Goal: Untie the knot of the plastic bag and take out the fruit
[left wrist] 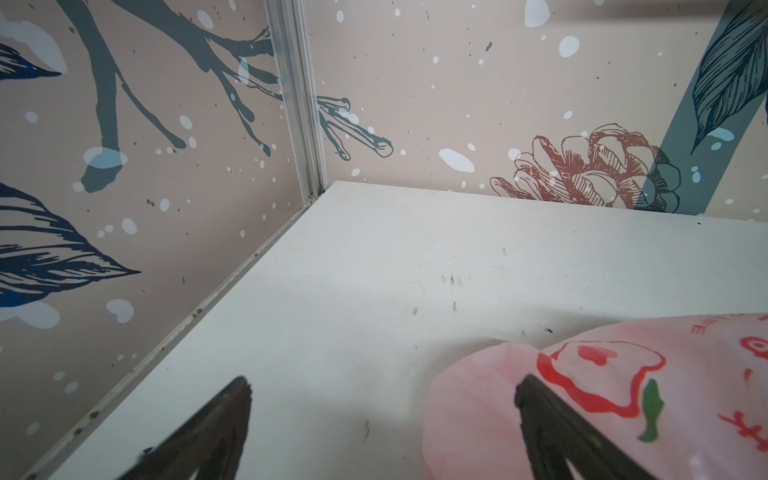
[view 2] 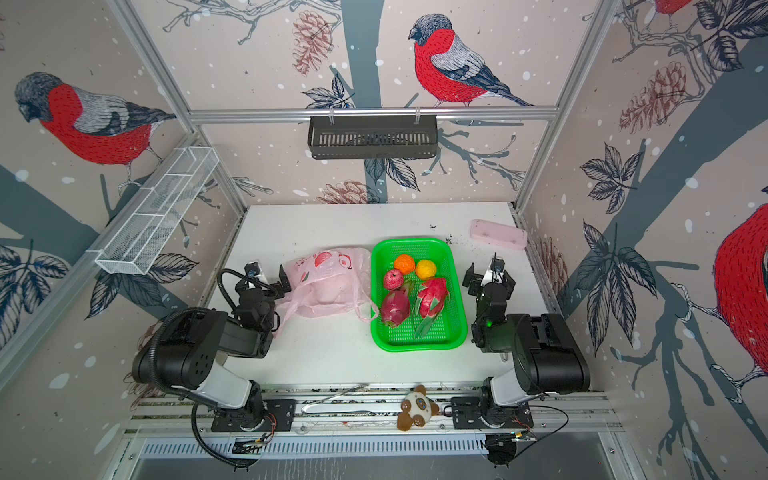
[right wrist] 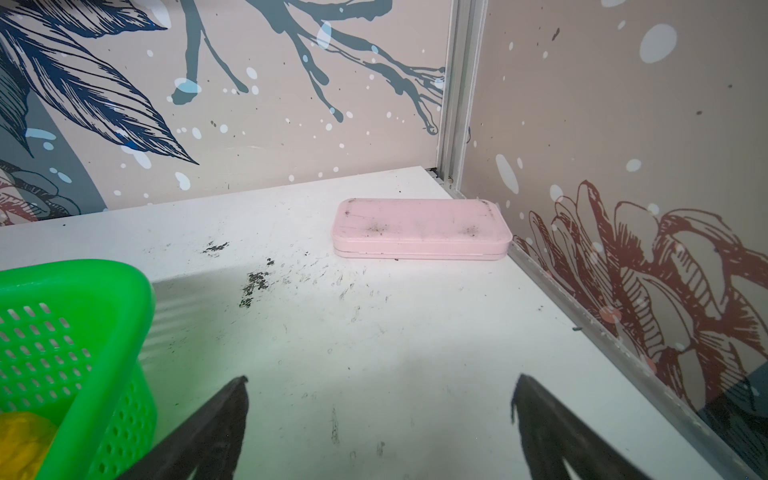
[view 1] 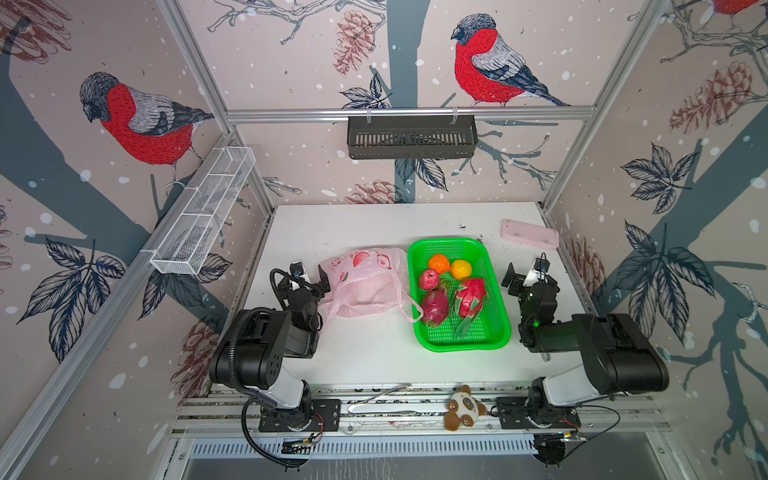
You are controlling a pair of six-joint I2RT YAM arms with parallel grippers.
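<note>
The pink plastic bag (view 1: pixel 361 282) (view 2: pixel 322 282) lies flat and slack on the white table, left of a green basket (view 1: pixel 461 347). The knot is out of view; one loop handle (view 1: pixel 405 299) lies loose against the basket's rim. The fruit sits in the basket: two oranges (view 1: pixel 439 264), a small pink-red fruit (view 1: pixel 429 279) and two dragon fruits (view 1: pixel 435 307). My left gripper (view 1: pixel 311 272) (left wrist: pixel 384 380) is open just left of the bag, holding nothing, with one finger over the bag's edge (left wrist: pixel 602 395). My right gripper (view 1: pixel 524 272) (right wrist: pixel 380 379) is open and empty, right of the basket (right wrist: pixel 137 291).
A pale-pink block (view 1: pixel 530 235) (right wrist: pixel 419 228) lies at the back right corner, with dark specks on the table nearby. A black slotted basket (view 1: pixel 411 137) hangs on the back wall and a white wire shelf (view 1: pixel 203 212) on the left wall. A plush toy (view 1: pixel 461 409) lies on the front rail.
</note>
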